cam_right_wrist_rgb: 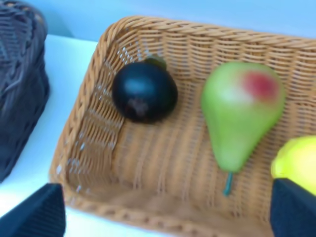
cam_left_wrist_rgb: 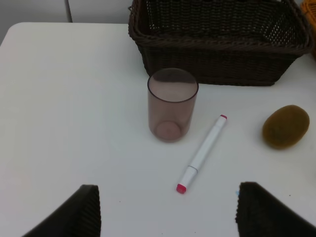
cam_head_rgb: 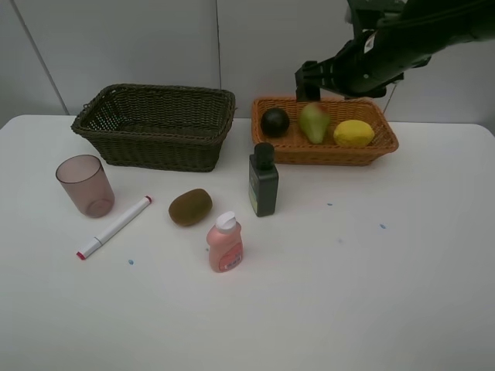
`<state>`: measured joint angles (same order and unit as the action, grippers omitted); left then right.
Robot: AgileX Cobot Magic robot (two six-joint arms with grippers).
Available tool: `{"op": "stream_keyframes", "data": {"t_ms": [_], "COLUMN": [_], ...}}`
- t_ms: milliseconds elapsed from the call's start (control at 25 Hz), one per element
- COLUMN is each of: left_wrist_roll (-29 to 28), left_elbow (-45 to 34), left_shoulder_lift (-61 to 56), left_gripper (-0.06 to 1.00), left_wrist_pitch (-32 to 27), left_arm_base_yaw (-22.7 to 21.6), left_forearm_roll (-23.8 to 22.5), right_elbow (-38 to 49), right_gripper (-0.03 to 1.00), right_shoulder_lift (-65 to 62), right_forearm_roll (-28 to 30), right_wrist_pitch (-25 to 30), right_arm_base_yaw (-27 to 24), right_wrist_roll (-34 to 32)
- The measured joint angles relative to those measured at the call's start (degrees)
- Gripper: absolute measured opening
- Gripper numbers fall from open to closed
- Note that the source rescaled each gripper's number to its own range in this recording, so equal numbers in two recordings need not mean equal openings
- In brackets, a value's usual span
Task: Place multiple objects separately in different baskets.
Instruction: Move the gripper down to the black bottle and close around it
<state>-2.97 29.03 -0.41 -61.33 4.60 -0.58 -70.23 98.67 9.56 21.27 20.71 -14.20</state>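
3 fruits lie in the orange basket [cam_head_rgb: 325, 155]: mangosteen [cam_head_rgb: 274, 122], pear [cam_head_rgb: 314, 122], lemon [cam_head_rgb: 353, 133]. The dark basket [cam_head_rgb: 155, 151] looks empty. Kiwi [cam_head_rgb: 190, 207], cup [cam_head_rgb: 85, 185], marker [cam_head_rgb: 114, 227], pink bottle [cam_head_rgb: 225, 244] and dark green bottle [cam_head_rgb: 263, 182] sit on the table [cam_head_rgb: 387, 294]. Both grippers are spread and empty: right gripper [cam_right_wrist_rgb: 168, 210] above the fruit, left gripper [cam_left_wrist_rgb: 168, 210] high and well back from the cup.

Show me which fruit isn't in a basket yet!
The brown kiwi, out on the white table beside the pink bottle. The mangosteen, pear and lemon all sit inside the orange basket.
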Motion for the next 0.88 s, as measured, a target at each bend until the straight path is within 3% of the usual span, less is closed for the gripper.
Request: {"op": "stream_keyframes", "data": {"t_ms": [280, 560, 880], "left_wrist_roll": [0.00, 0.00, 0.00], "left_elbow": [0.00, 0.00, 0.00], "left_shoulder_lift": [0.00, 0.00, 0.00], "left_gripper": [0.74, 0.74, 0.74], "left_wrist_pitch": [0.00, 0.00, 0.00], "left_arm_base_yaw": [0.00, 0.00, 0.00], "left_forearm_roll": [0.00, 0.00, 0.00], "right_elbow": [0.00, 0.00, 0.00], "right_gripper": [0.85, 0.85, 0.85], "right_shoulder_lift": [-4.89, -5.20, -2.62], "right_forearm_roll": [-0.74, -6.61, -11.16], "right_wrist_pitch": [8.75, 11.87, 13.38], "right_arm_base_yaw": [5.56, 10.69, 12.84], "right_wrist_roll": [0.00, -0.23, -1.27]}}
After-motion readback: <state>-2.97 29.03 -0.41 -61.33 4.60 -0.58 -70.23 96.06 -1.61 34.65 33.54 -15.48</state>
